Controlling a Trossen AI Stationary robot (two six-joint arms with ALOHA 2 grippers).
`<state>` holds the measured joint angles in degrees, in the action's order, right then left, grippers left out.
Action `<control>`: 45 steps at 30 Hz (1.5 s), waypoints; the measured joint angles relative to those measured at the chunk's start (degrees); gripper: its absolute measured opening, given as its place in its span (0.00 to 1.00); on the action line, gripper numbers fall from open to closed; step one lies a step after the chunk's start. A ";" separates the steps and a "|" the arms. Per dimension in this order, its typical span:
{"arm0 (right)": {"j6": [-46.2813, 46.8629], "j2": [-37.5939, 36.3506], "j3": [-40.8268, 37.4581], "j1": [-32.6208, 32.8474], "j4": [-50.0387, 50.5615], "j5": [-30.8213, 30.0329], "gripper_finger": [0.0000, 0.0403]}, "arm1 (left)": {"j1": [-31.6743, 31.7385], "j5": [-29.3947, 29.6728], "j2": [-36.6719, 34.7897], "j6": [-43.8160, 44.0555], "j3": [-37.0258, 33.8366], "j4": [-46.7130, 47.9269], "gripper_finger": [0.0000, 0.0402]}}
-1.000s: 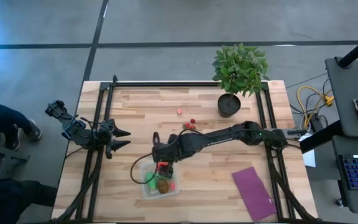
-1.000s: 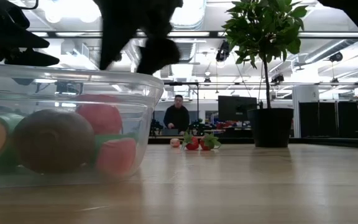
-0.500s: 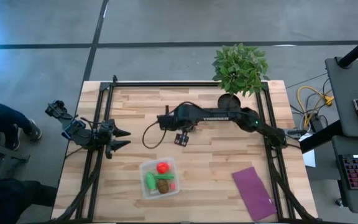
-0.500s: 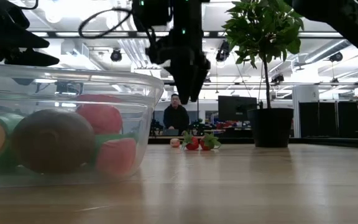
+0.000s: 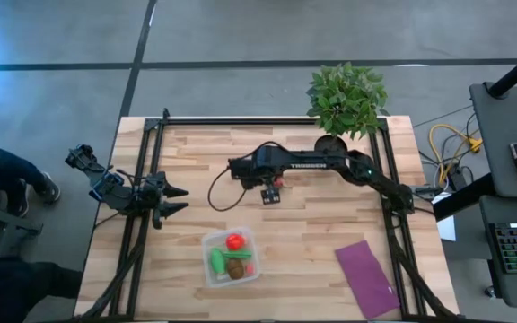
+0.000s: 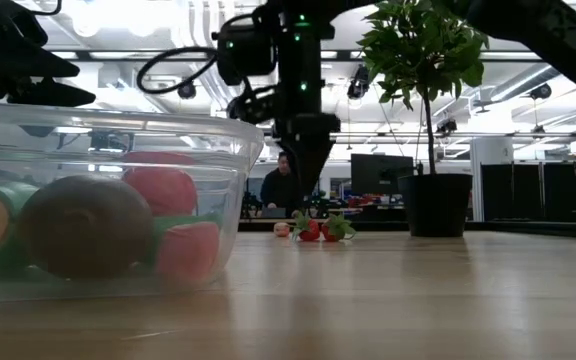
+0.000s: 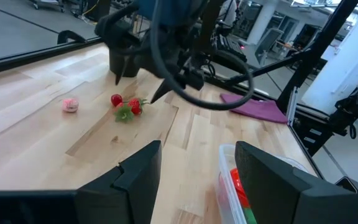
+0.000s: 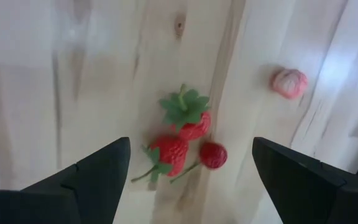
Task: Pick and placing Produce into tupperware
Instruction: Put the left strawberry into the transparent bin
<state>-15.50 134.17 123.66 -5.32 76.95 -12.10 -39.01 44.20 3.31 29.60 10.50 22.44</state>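
Observation:
The clear tupperware [image 5: 232, 257] stands near the table's near edge and holds a red ball [image 5: 234, 240], green pieces, a brown oval [image 6: 86, 226] and pink bits. A cluster of small red strawberries with green leaves [image 8: 182, 140] and a pink bit [image 8: 289, 83] lie on the wood farther back. My right gripper [image 8: 191, 169] hangs open above the strawberries [image 6: 315, 229], fingers pointing down, touching nothing. My left gripper [image 5: 176, 199] waits open at the table's left edge.
A potted plant [image 5: 344, 108] stands at the far edge, right of the strawberries. A purple cloth [image 5: 366, 279] lies flat at the near right corner. Bare wood lies between the tupperware and the strawberries. A person sits in the room beyond the table [image 6: 284, 185].
My right gripper has moved from over the tupperware and swung toward the table's far edge, ending above the strawberry cluster and lowering a little over it. The produce in the tupperware has stayed put.

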 joint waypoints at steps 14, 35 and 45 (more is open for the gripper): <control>-0.54 0.07 -9.80 -2.56 -6.18 0.53 0.82 | 0.01 0.00 0.00 -0.02 0.00 0.00 0.48; -0.13 -0.02 -14.47 -2.56 -12.92 3.47 0.62 | -0.02 0.00 0.02 -0.01 0.00 0.00 0.48; 0.36 -0.02 -14.34 -2.56 -14.80 3.42 0.50 | -0.02 -0.01 0.02 -0.02 0.00 0.00 0.48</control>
<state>-15.15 134.15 109.32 -7.88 62.15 -8.69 -39.03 44.19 3.33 29.58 10.50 22.44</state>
